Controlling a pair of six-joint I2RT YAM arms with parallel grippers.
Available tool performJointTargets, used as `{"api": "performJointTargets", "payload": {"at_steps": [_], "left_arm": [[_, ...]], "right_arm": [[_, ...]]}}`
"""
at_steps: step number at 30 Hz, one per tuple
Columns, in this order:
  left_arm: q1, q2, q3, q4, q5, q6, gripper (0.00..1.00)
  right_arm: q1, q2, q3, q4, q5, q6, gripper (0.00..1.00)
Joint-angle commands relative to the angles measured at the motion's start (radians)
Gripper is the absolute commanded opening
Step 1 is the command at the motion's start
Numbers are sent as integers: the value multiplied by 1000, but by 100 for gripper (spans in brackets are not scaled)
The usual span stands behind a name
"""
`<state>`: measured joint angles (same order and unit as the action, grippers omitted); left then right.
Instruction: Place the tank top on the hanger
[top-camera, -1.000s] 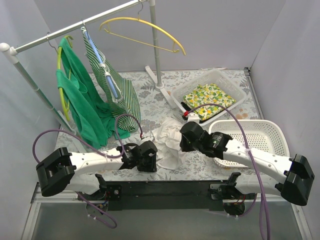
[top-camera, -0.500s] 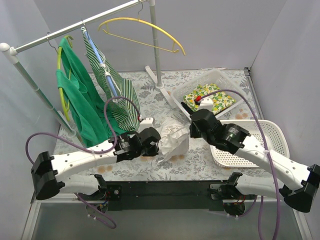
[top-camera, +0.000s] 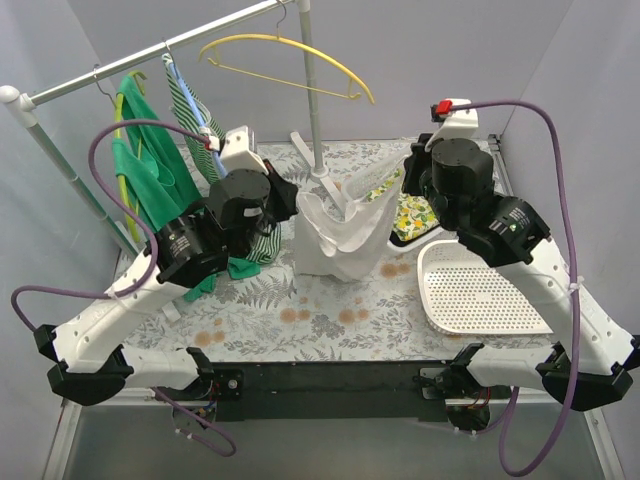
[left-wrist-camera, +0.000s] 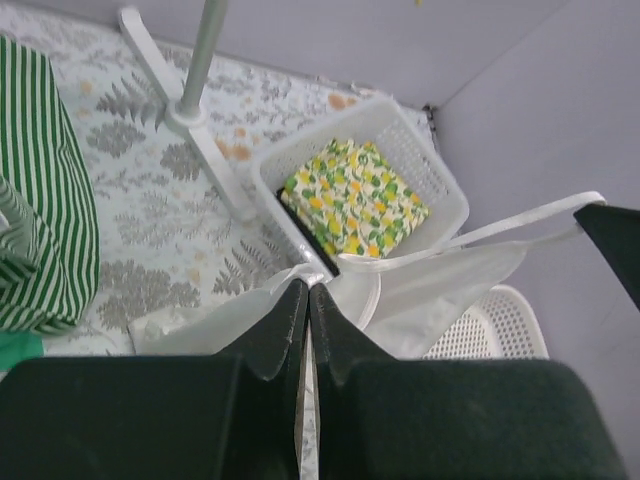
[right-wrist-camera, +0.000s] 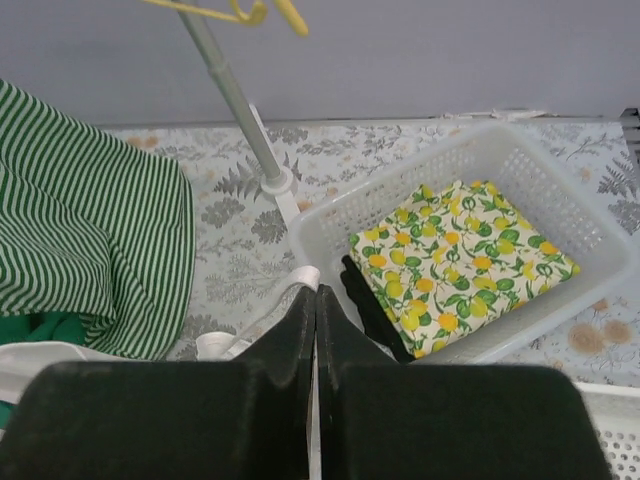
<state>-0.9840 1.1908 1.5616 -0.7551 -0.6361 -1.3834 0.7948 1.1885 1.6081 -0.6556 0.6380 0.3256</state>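
The left tool and the right tool each pinch a side of the tank top, which hangs spread between them above the bench; I think they should lift it evenly toward the hanger at 12 o'clock.

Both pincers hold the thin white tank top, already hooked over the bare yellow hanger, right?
No: top external view shows the thin white tank top hanging below the bare yellow hanger, not on it; left pincer and right pincer hold it.
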Motion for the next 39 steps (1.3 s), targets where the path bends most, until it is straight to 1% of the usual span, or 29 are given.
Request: {"api": "performJointTargets", "payload": {"at_steps": [1, 2, 4, 6, 8, 9, 11, 12, 14, 15, 16, 18, 19, 21, 22, 24, 27, 28, 30, 31, 33, 34, 36, 37, 39], "left_arm": [[70, 36, 147, 13, -17, 125, 0], [82, 46, 188, 7, -8, 138, 0], [117, 50, 215, -9, 15, 149, 0], [137, 50, 229, -29, 21, 152, 0], [148, 46, 207, -42, 62, 144, 0], [153, 44, 159, -55, 82, 120, 0], [162, 30, 80, -62, 139, 84, 0], [166, 23, -17, -55, 160, 48, 0], [169, -22, -136, -11, 241, 14, 0], [171, -37, -188, 5, 277, -2, 0], [171, -57, -298, 23, 303, -34, 0], [171, -69, -391, 60, 375, -60, 0], [173, -72, -467, 74, 392, -72, 0], [173, -79, -540, 109, 449, -100, 0], [173, -79, -604, 121, 467, -103, 0], [171, -77, -653, 154, 487, -108, 0], [171, -72, -718, 166, 519, -109, 2], [171, -74, -727, 166, 521, -106, 6], [171, -92, -738, 172, 529, -82, 14], [171, -102, -738, 169, 532, -74, 26], [173, -128, -727, 175, 546, -36, 37], [171, -134, -718, 174, 547, -25, 47], [171, -145, -694, 166, 569, 0, 55], [171, -155, -684, 163, 575, 20, 57], [171, -164, -651, 157, 604, 43, 63]], "right_arm": [[-20, 25, 153, 56, 68, -94, 1], [-23, 26, 176, 56, 68, -94, 1], [-25, 19, 177, 59, 63, -85, 1], [-25, -12, 122, 63, 48, -69, 1], [-25, -53, 55, 67, 32, -30, 1], [-25, -69, -32, 67, 2, -10, 1], [-25, -127, -127, 70, -33, 53, 1], [-25, -147, -239, 73, -75, 78, 1], [-25, -214, -359, 91, -135, 151, 1], [-25, -236, -417, 109, -193, 182, 1], [-25, -256, -544, 126, -222, 203, 1], [-25, -303, -658, 177, -303, 274, 1], [-25, -320, -768, 194, -335, 291, 1], [-25, -326, -853, 215, -401, 343, 1], [-25, -325, -911, 229, -417, 355, 1], [-25, -325, -954, 234, -434, 374, 6], [-25, -336, -991, 235, -443, 374, 16], [-25, -342, -993, 232, -443, 369, 24], [-25, -348, -987, 232, -446, 359, 32], [-25, -357, -984, 234, -446, 348, 41], [-25, -363, -966, 231, -443, 336, 48], [-25, -368, -958, 228, -442, 325, 53], [-25, -371, -932, 217, -439, 316, 57], [-25, -374, -924, 212, -437, 313, 61], [-25, -379, -906, 209, -432, 296, 64]]}}
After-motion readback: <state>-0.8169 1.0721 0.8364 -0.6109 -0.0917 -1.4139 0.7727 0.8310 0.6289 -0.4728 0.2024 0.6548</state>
